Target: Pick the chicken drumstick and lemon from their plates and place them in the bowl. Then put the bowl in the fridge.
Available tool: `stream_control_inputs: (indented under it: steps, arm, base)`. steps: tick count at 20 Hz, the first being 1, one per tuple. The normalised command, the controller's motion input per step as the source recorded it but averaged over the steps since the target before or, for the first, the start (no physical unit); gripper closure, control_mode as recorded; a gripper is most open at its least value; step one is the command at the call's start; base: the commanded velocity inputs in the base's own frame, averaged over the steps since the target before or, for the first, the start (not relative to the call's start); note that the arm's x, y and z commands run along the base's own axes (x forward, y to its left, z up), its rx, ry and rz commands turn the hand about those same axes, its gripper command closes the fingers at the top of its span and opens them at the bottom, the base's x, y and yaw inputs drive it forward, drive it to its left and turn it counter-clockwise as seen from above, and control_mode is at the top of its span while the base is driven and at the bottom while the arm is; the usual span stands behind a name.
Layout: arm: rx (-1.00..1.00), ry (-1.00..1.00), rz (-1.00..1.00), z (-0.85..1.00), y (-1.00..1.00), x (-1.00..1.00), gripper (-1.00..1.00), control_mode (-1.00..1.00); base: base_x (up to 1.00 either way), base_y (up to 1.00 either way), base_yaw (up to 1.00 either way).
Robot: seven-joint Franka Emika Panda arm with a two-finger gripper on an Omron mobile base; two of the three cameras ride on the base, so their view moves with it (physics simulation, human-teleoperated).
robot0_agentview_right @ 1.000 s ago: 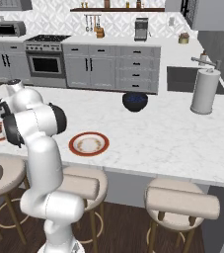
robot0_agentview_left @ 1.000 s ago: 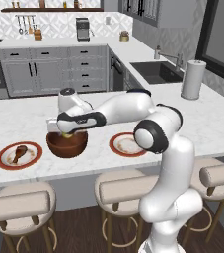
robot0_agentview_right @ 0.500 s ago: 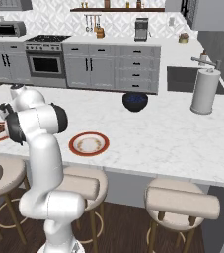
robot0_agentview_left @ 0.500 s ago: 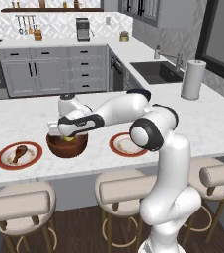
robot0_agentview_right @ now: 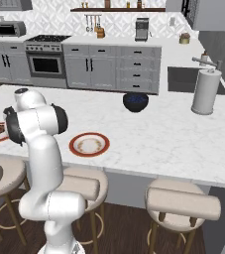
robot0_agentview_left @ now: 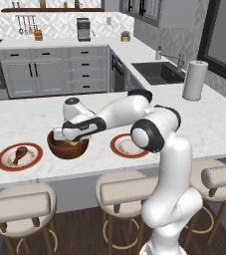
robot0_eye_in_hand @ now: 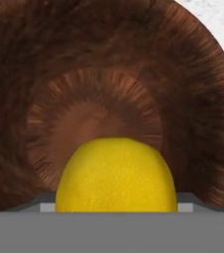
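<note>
White marble counter below, the gripper [robot0_agentview_left: 70,142] hangs over the wooden bowl [robot0_agentview_left: 67,148], jaws wide around the lemon [robot0_eye_in_hand: 116,175], grip unclear, which could bounce out if dropped

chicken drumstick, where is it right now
The chicken drumstick lies on the left plate in the left base view, beside the wooden bowl.

A white marble island counter [robot0_agentview_left: 30,117] ran across the room, with three round cushioned beige stools [robot0_agentview_right: 182,202] tucked under its near edge over dark wooden plank flooring [robot0_agentview_right: 129,233]. Behind stood grey panelled cabinets [robot0_agentview_left: 55,74], a steel oven [robot0_agentview_right: 45,62], a dark sink [robot0_agentview_left: 157,72] and patterned white wall tiles [robot0_agentview_right: 49,22].
</note>
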Motion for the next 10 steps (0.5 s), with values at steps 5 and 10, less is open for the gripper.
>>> stream_control_inputs:
  steps: [5,10]
  arm:
    - [0.0,-0.04,0.0,0.0,0.0,0.0,-1.0,-1.0]
    - [0.0,-0.02,0.0,0.0,0.0,0.01,-1.0,-1.0]
  base:
    - [0.0,0.0,0.0]
    - [0.0,0.0,0.0]
